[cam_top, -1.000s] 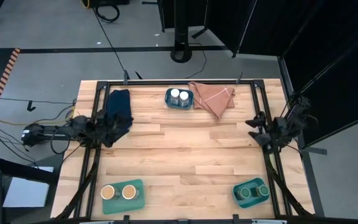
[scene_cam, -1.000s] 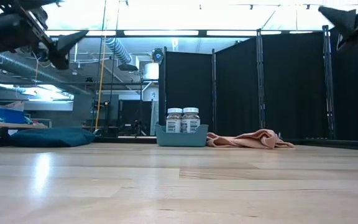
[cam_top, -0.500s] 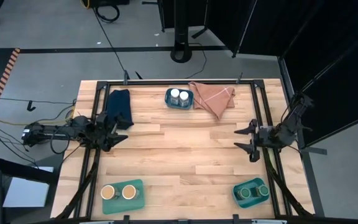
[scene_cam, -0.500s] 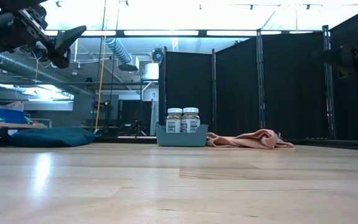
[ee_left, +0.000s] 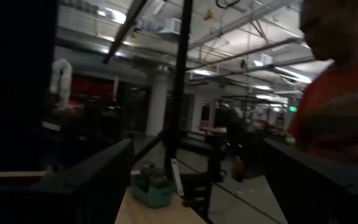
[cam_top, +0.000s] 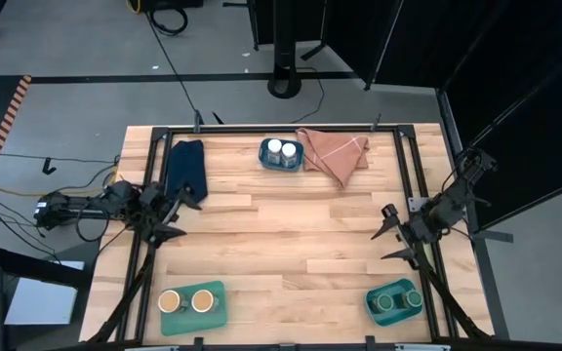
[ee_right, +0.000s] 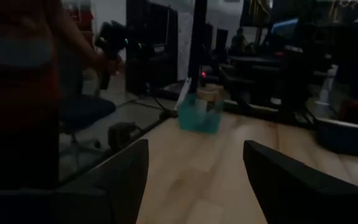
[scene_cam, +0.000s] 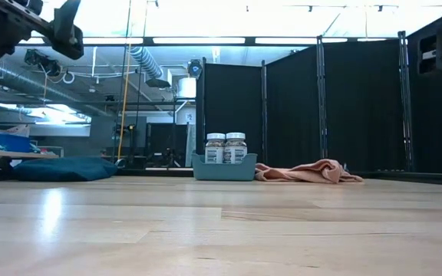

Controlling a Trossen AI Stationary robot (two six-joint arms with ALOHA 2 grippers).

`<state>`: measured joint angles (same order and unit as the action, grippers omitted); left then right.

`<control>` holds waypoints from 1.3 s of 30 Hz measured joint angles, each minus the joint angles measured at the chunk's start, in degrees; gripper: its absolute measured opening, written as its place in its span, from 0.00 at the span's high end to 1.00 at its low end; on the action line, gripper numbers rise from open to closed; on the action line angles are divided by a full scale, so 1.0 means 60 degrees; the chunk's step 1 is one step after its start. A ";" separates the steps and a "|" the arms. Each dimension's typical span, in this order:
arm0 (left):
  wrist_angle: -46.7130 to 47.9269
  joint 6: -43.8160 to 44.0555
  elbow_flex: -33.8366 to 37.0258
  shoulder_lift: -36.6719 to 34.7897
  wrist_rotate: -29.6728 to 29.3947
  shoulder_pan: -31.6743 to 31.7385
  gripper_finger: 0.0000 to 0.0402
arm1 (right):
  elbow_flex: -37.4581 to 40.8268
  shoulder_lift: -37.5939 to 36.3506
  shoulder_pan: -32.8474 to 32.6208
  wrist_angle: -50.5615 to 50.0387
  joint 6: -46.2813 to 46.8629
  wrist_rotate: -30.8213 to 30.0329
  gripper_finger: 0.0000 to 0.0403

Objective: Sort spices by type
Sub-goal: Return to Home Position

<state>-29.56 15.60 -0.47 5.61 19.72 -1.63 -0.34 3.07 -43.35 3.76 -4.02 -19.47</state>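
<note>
Three teal trays hold the spices. Two white-lidded jars (cam_top: pixel 281 150) stand in the far-middle tray (cam_top: pixel 281 164), also seen in the low view (scene_cam: pixel 225 147). Two tan-lidded jars (cam_top: pixel 185 301) stand in the near-left tray (cam_top: pixel 218 310). Two green-lidded jars (cam_top: pixel 395 300) stand in the near-right tray (cam_top: pixel 374 304). My left gripper (cam_top: pixel 181 218) hovers open at the table's left edge, high above the wood. My right gripper (cam_top: pixel 388 234) hovers open near the right edge. Neither has anything between its fingers.
A dark blue folded cloth (cam_top: pixel 185 168) lies at the far left, just beyond my left gripper. A pink cloth (cam_top: pixel 336 152) lies right of the far tray. Bare wood fills the table's middle (cam_top: pixel 281 234). A person in a red shirt (ee_left: pixel 337 106) stands at the table's near side.
My right gripper has swung down and toward the table's near edge, turning until it points level across the table. My left gripper has rolled and tipped upward in place, drawing off the blue cloth's near end. No jar has moved.
</note>
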 joint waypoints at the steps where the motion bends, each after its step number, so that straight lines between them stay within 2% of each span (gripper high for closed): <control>1: 0.0027 0.0008 0.0000 0.0004 0.0147 0.0000 0.13 | 0.0000 0.0017 0.0001 0.0010 -0.0012 -0.0062 0.34; 5: 0.0039 -0.0287 0.0000 -0.0004 0.0502 0.0000 0.13 | 0.0000 0.0047 -0.0043 0.0084 0.0086 -0.0122 0.34; 9: 0.0213 -0.0315 0.0000 0.0000 0.0528 0.0000 0.13 | 0.0000 0.0069 -0.0078 0.0065 0.0035 -0.0790 0.35; 11: 0.0069 -0.0311 0.0000 -0.0001 0.0586 0.0000 0.13 | 0.0000 0.0069 -0.0076 0.0146 -0.0178 -0.0752 0.34; 13: -0.0362 -0.0311 0.0000 -0.0011 0.0875 0.0022 0.13 | 0.0000 0.0059 -0.0073 0.0369 -0.0591 -0.0219 0.34; 15: -0.0631 -0.0139 -0.0027 -0.0025 0.1950 0.0110 0.13 | 0.0000 -0.0001 -0.0044 0.0665 -0.0760 0.1095 0.34; 17: -0.0686 0.0671 -0.0156 -0.0009 0.3413 0.0214 0.13 | 0.0000 -0.0094 -0.0036 0.0883 -0.0756 0.2514 0.34; 19: -0.1206 0.1257 -0.0227 -0.0016 0.4633 0.0303 0.13 | 0.0000 -0.0168 -0.0036 0.0931 -0.0759 0.3348 0.34; 21: -0.1775 0.1502 -0.0262 -0.0025 0.5841 0.0363 0.13 | 0.0000 -0.0178 -0.0034 0.0885 -0.0758 0.3340 0.33; 24: -0.2529 0.1758 -0.0259 -0.0015 0.7609 0.0393 0.13 | 0.0000 -0.0178 0.0026 0.0854 -0.0832 0.2626 0.33; 27: -0.3516 0.2282 -0.0259 -0.0018 0.8403 0.0393 0.13 | 0.0000 -0.0175 0.0119 0.0539 -0.0950 0.2529 0.33; 33: -0.6297 0.5490 -0.0262 -0.0018 0.8671 0.0397 0.13 | 0.0000 -0.0184 0.0388 0.0316 -0.0157 0.2615 0.34; 37: -0.7717 0.5309 -0.0138 -0.0020 1.0086 0.0393 0.13 | 0.0000 -0.0229 0.0639 0.0319 -0.0735 0.2959 0.34; 39: -0.7485 0.5150 0.0005 -0.0021 1.0104 0.0393 0.13 | 0.0000 -0.0228 0.0846 0.0307 -0.0856 0.2923 0.33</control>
<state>-74.48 46.50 -0.44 5.48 80.34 0.73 -0.34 1.70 -38.28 5.60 -9.16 -1.93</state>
